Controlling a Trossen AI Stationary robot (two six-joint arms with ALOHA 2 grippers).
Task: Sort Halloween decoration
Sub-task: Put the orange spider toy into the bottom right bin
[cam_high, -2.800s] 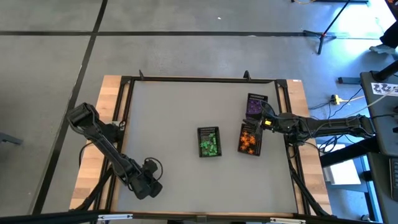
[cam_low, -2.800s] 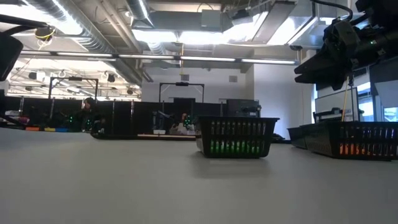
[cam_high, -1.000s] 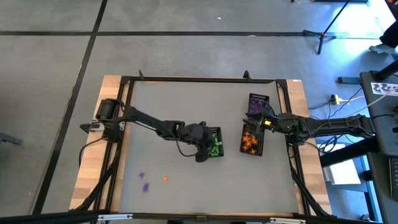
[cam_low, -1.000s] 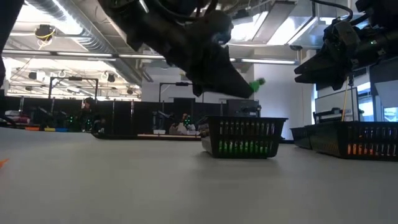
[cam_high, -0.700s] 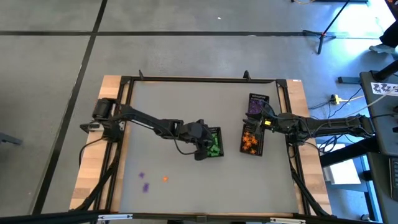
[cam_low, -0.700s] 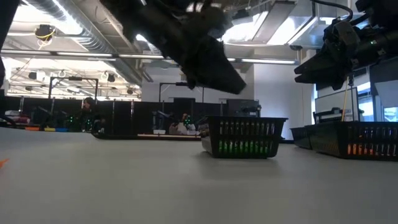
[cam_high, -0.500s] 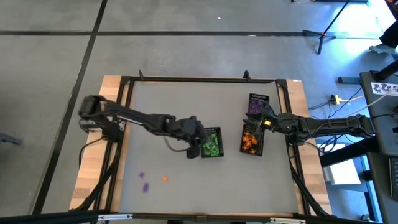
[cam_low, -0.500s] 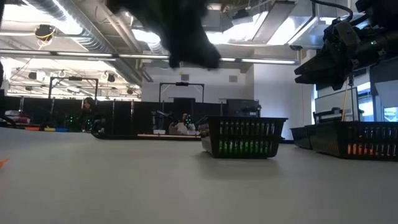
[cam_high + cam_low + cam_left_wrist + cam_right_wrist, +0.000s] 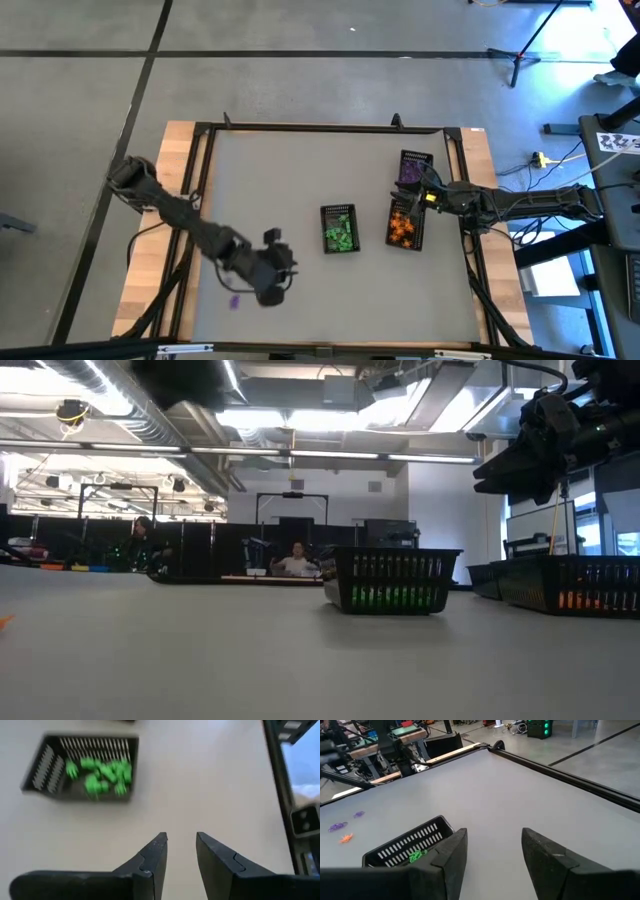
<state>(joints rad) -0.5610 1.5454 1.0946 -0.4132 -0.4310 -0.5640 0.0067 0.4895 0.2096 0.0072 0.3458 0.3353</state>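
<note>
1. Swinging away from the green basket (image 9: pixel 339 228), the left gripper (image 9: pixel 272 290) had moved back toward the near-left part of the surface (image 9: pixel 300 170), fingers parted, holding nothing.
2. A purple trinket (image 9: pixel 234 300) lay just beside that gripper; an orange trinket (image 9: pixel 346 838) lay near it.
3. The right gripper (image 9: pixel 418 195) hovered released, empty, above the orange basket (image 9: pixel 401 226) and purple basket (image 9: pixel 411 166).

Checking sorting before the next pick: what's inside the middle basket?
The middle basket holds only orange trinkets, piled loosely. Anything beneath the pile cannot be seen.
</note>
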